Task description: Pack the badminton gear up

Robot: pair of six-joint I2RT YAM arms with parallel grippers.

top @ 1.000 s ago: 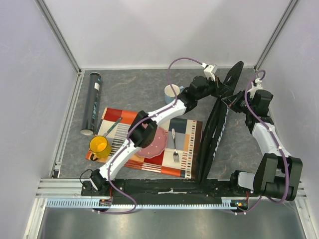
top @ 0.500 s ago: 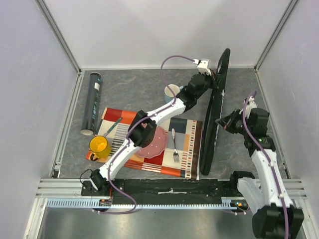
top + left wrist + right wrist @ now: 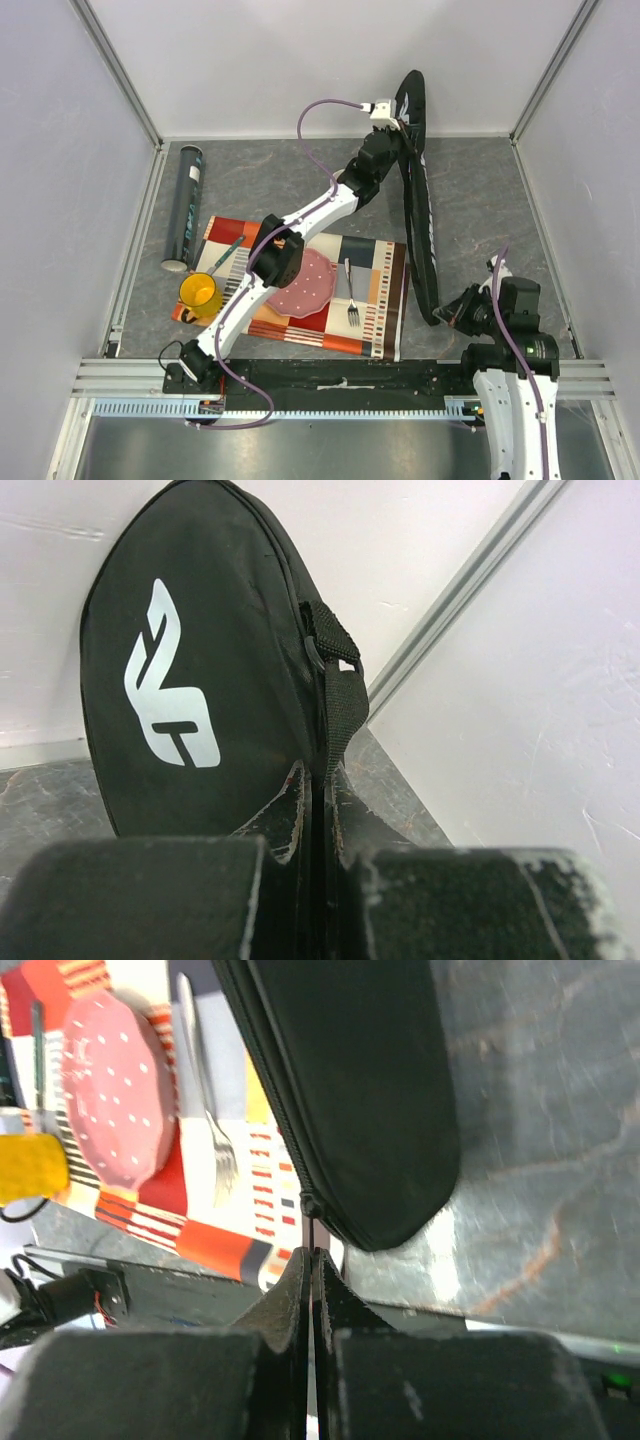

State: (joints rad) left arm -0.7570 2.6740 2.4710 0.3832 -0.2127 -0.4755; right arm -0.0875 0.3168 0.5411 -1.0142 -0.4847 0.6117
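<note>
The left fingers (image 3: 300,815) are closed tight on a strap (image 3: 338,690) at the fat end of the bag (image 3: 420,215). The right fingers (image 3: 296,1290) are closed on the little zip pull (image 3: 308,1222) at the thin end. So each arm holds one end of the bag.

The bag stands on its edge on the right side of the table (image 3: 500,190). Its long way runs from the back wall toward the arms. The fat end is lifted up at the back. The thin end is low, close to the right arm. The zip runs along the bag, away from the right fingers. The right arm has drawn the zip pull along that line while the left arm held the bag.

The top view shows the tube (image 3: 185,205) lying on the left, well apart from the bag. The right wrist view shows a bit of it. Only the right wrist view shows the zip pull, and only the left wrist view shows the strap. I see no rackets or shuttlecocks.
</note>
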